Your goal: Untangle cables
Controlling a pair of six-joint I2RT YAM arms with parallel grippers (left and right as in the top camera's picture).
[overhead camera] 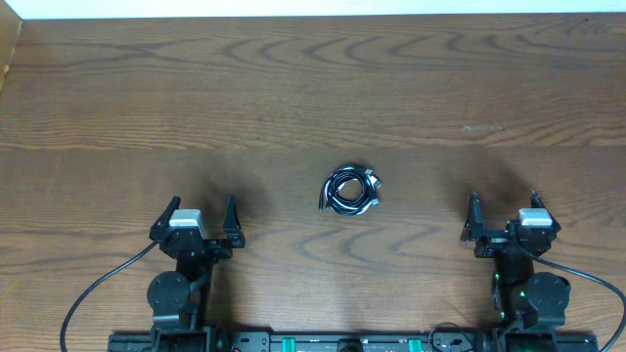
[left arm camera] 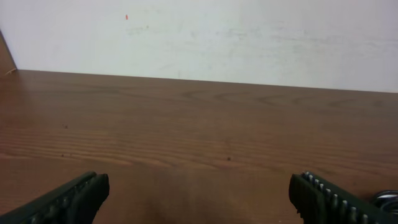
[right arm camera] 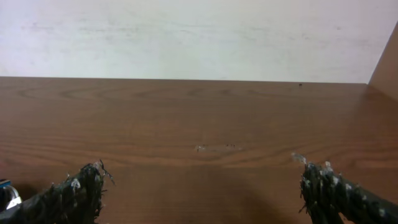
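The cables lie in one small coiled tangle of black and white cords at the middle of the wooden table. My left gripper rests to their lower left, open and holding nothing. My right gripper sits to their lower right, also open and holding nothing. In the left wrist view the left gripper faces bare wood, with a sliver of the cables at the bottom right edge. In the right wrist view the right gripper has frayed dark fingertips, and a pale bit of cable peeks in at bottom left.
A pale wall runs along the table's far edge. Upright wooden side panels stand at the far left and at the right. A light scuff marks the wood at right. Thick black arm cables loop near the front edge.
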